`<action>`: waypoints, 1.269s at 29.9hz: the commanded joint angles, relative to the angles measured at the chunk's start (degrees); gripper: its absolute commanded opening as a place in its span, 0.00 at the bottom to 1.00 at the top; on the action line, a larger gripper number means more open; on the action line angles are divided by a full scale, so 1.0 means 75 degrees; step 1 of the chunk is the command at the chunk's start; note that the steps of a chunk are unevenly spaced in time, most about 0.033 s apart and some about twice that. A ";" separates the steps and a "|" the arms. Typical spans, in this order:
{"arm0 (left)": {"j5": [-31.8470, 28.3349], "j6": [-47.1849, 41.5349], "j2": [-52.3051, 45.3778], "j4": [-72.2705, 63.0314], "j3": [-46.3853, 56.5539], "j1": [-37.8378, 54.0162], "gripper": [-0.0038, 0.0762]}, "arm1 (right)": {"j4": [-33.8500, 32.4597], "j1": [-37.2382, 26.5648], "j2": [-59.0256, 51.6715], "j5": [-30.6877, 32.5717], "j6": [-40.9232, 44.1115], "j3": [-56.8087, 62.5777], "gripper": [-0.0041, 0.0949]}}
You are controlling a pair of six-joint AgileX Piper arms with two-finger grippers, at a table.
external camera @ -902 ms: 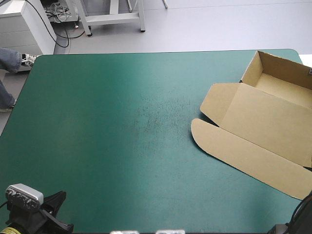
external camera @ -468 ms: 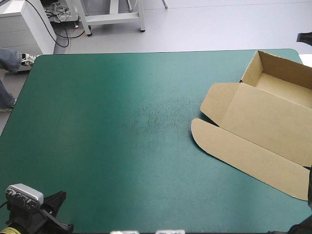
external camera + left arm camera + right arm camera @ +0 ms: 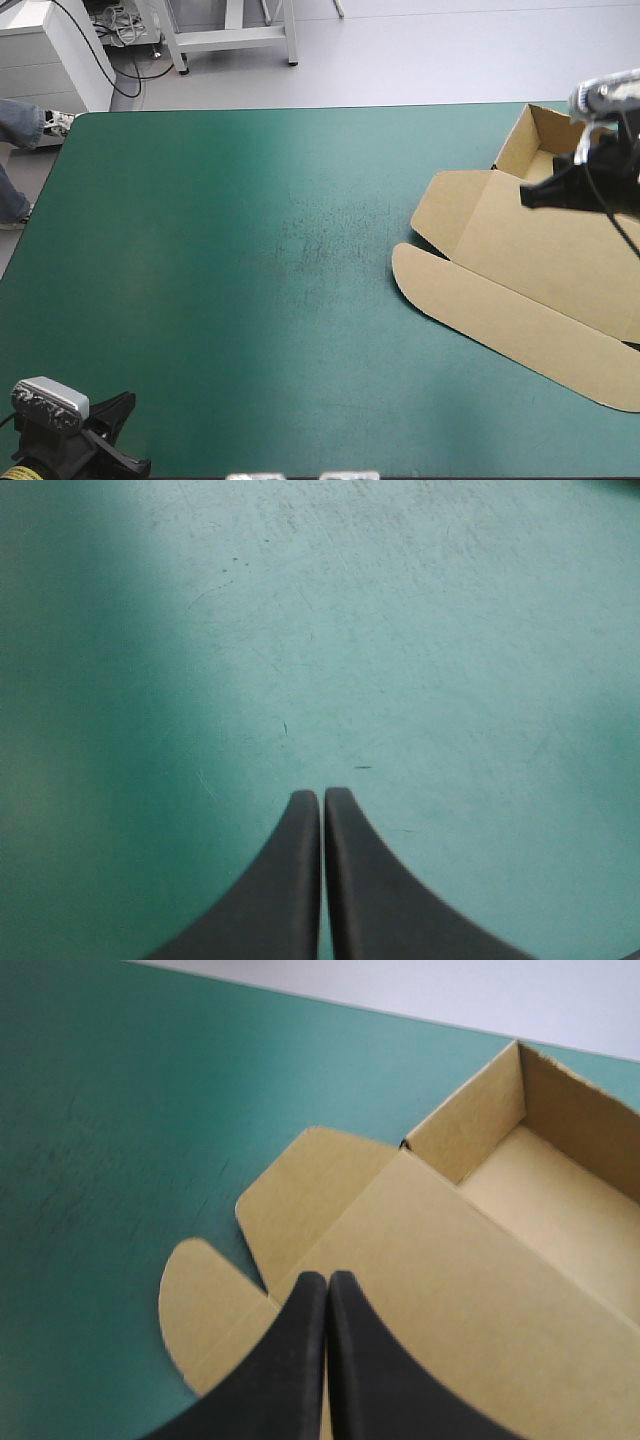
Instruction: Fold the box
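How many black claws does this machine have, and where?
2. The left claw, shut, is over the bare table at its near left corner; the right claw, shut, hovers over the flat lid of the box.

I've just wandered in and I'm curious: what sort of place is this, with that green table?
Probably a robot test bench in a lab. The signs: a table with a teal-green cover, the robot's left gripper and right gripper over it, and a brown box, tray open and lid flat.
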 commanded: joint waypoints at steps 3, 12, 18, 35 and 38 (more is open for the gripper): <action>-0.0465 -0.0056 0.0126 -0.0090 -0.0164 -0.0027 0.04 | 0.0110 0.0130 -0.1902 -0.0819 -0.0219 0.2362 0.02; -0.0479 0.0002 0.0126 -0.0243 -0.0164 -0.0027 0.04 | 0.0140 0.0130 -0.4968 -0.2169 -0.0251 0.6359 0.02; -0.0479 0.0002 0.0126 -0.0334 -0.0164 -0.0027 0.04 | 0.0126 0.0130 -0.6388 -0.2344 -0.0316 0.8067 0.02; -0.0237 0.0002 0.0126 -0.0478 -0.0164 -0.0027 0.04 | 0.0096 0.0130 -0.7220 -0.2297 -0.0274 0.8719 0.02; -0.0237 0.0002 0.0126 -0.0478 -0.0164 -0.0027 0.04 | 0.0096 0.0130 -0.7220 -0.2327 -0.0274 0.8719 0.02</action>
